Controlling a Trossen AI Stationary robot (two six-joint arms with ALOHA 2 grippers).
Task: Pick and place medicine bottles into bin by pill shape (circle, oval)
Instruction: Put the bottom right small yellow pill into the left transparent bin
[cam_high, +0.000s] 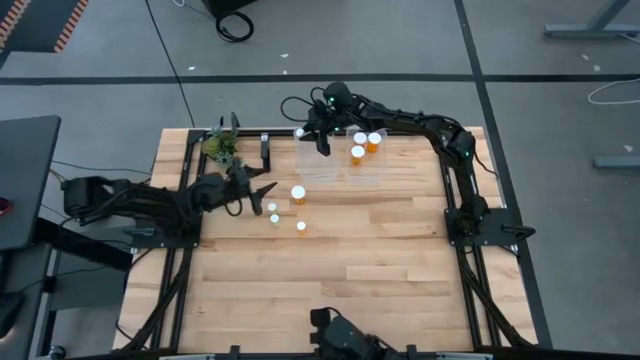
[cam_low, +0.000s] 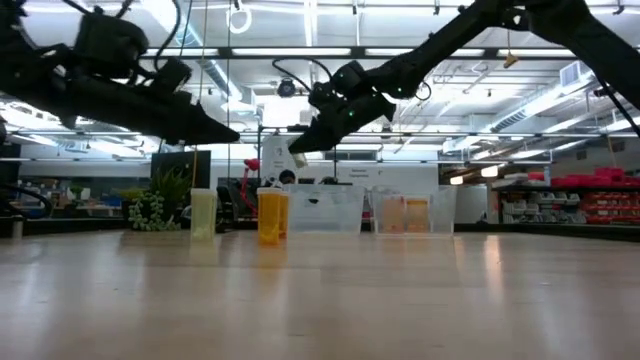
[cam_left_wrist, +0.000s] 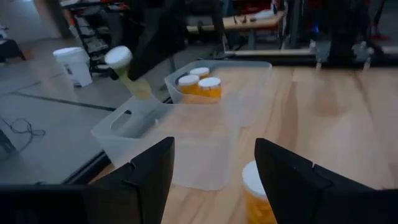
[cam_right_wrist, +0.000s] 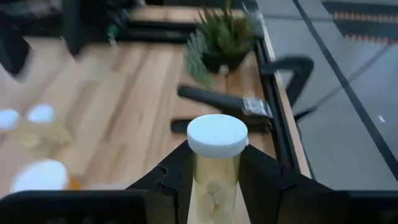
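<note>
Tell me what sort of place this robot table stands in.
Probably a robotics lab or workshop. The low view shows long ceiling strip lights and red storage shelving behind the wooden table; the high view shows cables on a bare grey floor.

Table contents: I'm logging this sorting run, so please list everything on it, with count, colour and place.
Bottles in the clear bin: three, amber with white caps, far right compartment.
Loose bottles on the table: one wide amber; three small white-capped ones beside it.
Held bottle: one, pale yellowish, white cap, above the bin's left end.
Plant sprig: one, green, far left corner.
Table: light wood.
Left gripper: open, near the loose bottles.
Right gripper: shut on the held bottle.
</note>
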